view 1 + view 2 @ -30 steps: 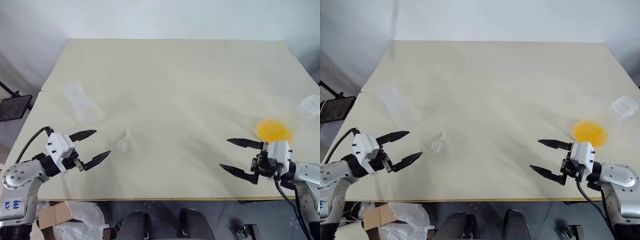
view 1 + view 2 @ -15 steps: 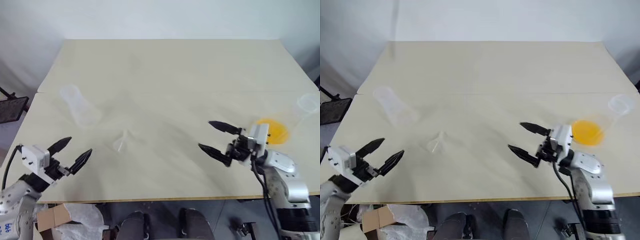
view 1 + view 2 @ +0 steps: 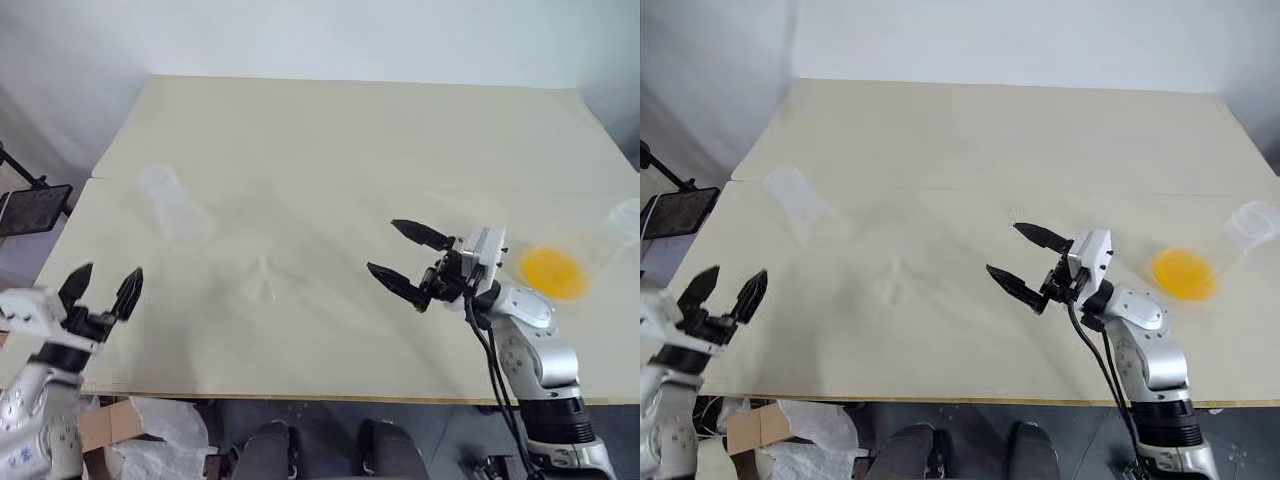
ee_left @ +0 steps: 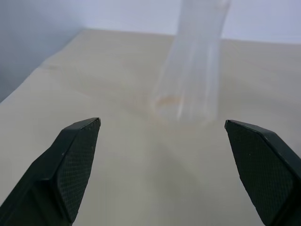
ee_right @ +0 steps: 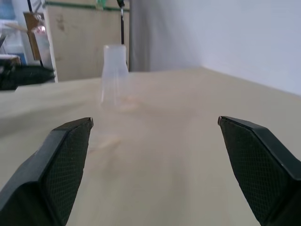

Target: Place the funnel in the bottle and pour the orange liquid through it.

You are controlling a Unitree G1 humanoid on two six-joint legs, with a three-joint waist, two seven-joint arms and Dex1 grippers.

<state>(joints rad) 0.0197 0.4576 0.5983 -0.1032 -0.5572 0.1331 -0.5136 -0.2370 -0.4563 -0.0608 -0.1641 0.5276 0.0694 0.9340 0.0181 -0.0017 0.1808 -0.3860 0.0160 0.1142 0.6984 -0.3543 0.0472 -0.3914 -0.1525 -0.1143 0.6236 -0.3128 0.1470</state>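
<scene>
Left eye view is giving you the whole worktop (image 3: 330, 130), so read it across with the funnel (image 3: 262, 281) as your landmark. Well to the funnel's left and nearer you, your left end effector (image 3: 100, 290) is hovering over the worktop near its left edge with its fingers spread wide and gripping nothing. Beyond the funnel and to its left, the bottle (image 3: 176, 207) is standing with its open neck up, waiting to receive the spout. The funnel itself is sitting near the middle of the worktop, untouched, wide end down as far as you can tell. To its right, your right end effector (image 3: 401, 256) is hovering above the surface, fingers wide and empty, pointing toward the funnel, probably lining up for the pickup. Far right of the funnel, the orange liquid (image 3: 552, 270) is sitting in a clear vessel, well apart from everything else until pouring.
</scene>
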